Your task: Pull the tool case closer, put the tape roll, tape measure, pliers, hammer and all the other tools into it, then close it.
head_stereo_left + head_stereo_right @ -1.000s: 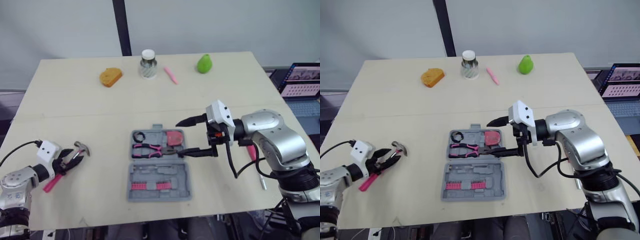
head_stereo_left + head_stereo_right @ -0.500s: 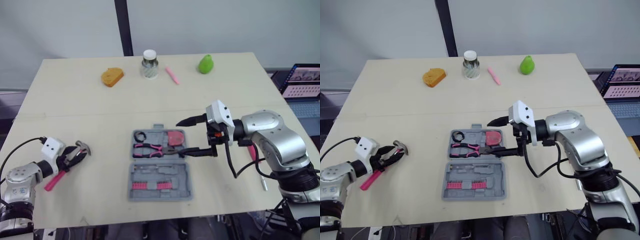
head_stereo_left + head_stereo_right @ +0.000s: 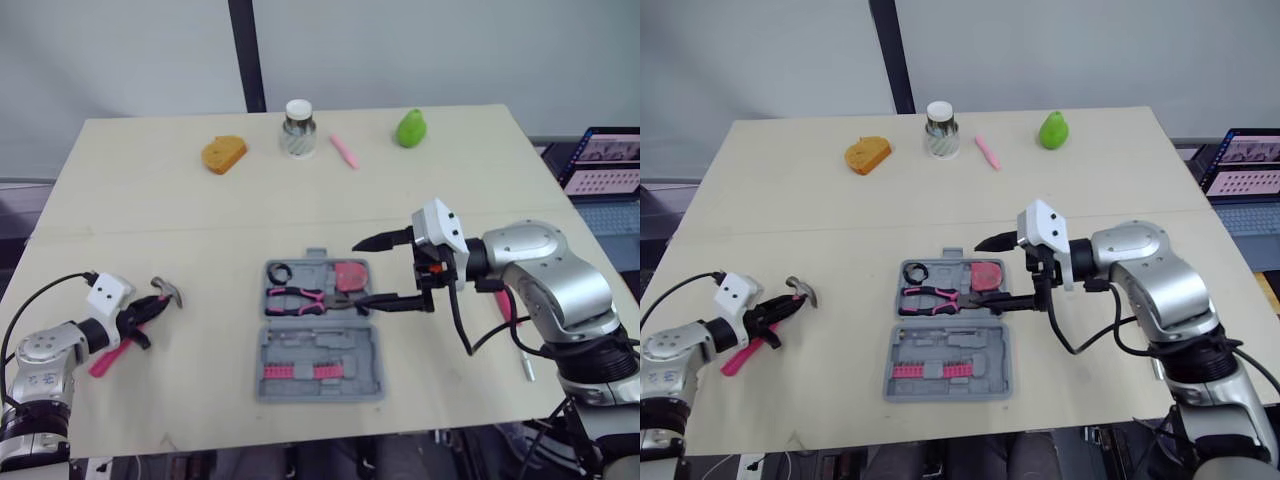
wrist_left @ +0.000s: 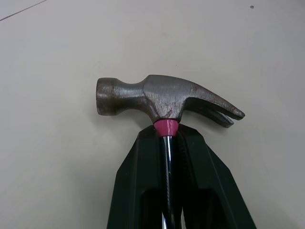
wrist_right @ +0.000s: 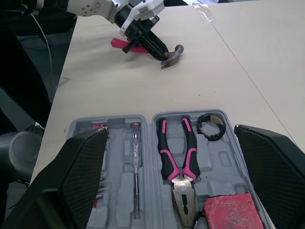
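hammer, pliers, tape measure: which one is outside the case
The hammer: it is left of the open tool case, its shaft clamped in the left tool. The pliers and the red tape measure sit in the case's compartments.

A broad, pale beige tabletop (image 3: 150,210) with a matte surface is seen, its far edge narrower than its near edge in the head views. It is crossed from side to side by a thin straight seam (image 3: 150,232). Behind the far edge a plain, light grey wall (image 3: 450,50) is shown, unbroken by any window. A dark, slender upright post (image 3: 244,55) is set in front of that wall, just behind the far edge and left of its middle. Past the right edge of the tabletop, an open laptop (image 3: 608,160) with a lit screen is seen. The scene is lit evenly, and only faint, soft shadows are cast on the tabletop.
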`<state>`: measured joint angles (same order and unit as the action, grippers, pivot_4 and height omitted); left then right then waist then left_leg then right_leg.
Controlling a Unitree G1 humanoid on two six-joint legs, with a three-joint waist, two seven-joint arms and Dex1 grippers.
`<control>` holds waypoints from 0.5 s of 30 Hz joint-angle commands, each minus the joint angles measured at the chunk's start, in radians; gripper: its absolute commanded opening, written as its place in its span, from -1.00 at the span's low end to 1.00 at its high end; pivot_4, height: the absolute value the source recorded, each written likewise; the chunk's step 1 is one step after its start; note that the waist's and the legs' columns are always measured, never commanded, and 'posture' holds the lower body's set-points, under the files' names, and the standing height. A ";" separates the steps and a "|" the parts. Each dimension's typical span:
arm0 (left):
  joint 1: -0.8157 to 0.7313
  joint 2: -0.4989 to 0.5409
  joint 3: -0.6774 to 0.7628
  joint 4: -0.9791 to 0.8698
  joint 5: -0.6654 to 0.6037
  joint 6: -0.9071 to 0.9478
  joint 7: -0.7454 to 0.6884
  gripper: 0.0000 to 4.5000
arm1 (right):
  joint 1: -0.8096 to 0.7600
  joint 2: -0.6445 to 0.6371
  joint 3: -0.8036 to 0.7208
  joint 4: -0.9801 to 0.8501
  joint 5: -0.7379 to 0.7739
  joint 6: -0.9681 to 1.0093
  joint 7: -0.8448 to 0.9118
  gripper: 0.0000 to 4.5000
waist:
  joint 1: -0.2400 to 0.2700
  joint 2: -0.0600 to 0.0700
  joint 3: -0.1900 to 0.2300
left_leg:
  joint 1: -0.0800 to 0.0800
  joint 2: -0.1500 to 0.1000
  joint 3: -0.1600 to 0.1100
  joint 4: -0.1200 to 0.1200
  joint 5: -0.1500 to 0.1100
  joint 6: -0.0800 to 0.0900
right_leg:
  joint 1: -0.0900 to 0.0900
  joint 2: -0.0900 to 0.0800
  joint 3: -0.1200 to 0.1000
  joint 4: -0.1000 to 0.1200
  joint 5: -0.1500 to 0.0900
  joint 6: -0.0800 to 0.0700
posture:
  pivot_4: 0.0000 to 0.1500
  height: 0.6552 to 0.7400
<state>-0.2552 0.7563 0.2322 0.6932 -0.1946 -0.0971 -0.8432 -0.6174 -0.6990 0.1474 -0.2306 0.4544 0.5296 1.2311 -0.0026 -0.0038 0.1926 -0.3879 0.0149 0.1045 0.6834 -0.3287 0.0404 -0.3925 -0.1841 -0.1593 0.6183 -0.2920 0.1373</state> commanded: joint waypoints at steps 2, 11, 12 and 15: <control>0.013 -0.017 -0.020 0.028 0.023 -0.008 0.010 -0.99 | 0.000 -0.005 -0.037 -0.015 0.019 -0.002 -0.017 1.00 | 0.000 0.000 0.000 | 0.000 0.000 0.000 0.000 0.000 0.000 | 0.000 0.000 0.000 0.000 0.000 0.000 | 1.00 1.00; 0.065 0.074 -0.070 -0.392 -0.023 0.183 -0.118 -0.99 | 0.147 -0.100 -0.144 -0.053 0.048 -0.001 0.002 1.00 | 0.003 -0.002 0.001 | -0.001 -0.001 0.000 0.000 -0.001 0.002 | 0.000 -0.002 0.000 -0.001 0.000 0.000 | 1.00 1.00; 0.066 0.089 -0.082 -0.461 -0.029 0.222 -0.137 -0.99 | 0.175 -0.121 -0.159 -0.061 0.051 -0.002 0.009 1.00 | 0.003 -0.003 0.001 | -0.002 0.000 -0.001 0.000 -0.001 0.002 | 0.000 -0.001 -0.001 -0.002 0.000 0.000 | 1.00 1.00; 0.067 0.126 -0.119 -0.626 -0.041 0.325 -0.182 -0.99 | 0.239 -0.166 -0.188 -0.088 0.065 -0.005 0.022 1.00 | 0.001 -0.003 0.002 | -0.003 0.000 -0.001 0.000 -0.001 0.001 | 0.000 0.000 -0.001 -0.003 0.000 0.000 | 1.00 1.00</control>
<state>-0.1846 0.8521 0.1215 0.1819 -0.2068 0.1808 -0.9915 -0.3926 -0.8420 0.0003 -0.2657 0.4891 0.5292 1.2343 -0.0015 -0.0068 0.1943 -0.3906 0.0153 0.1037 0.6833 -0.3295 0.0414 -0.3926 -0.1843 -0.1602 0.6143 -0.2919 0.1375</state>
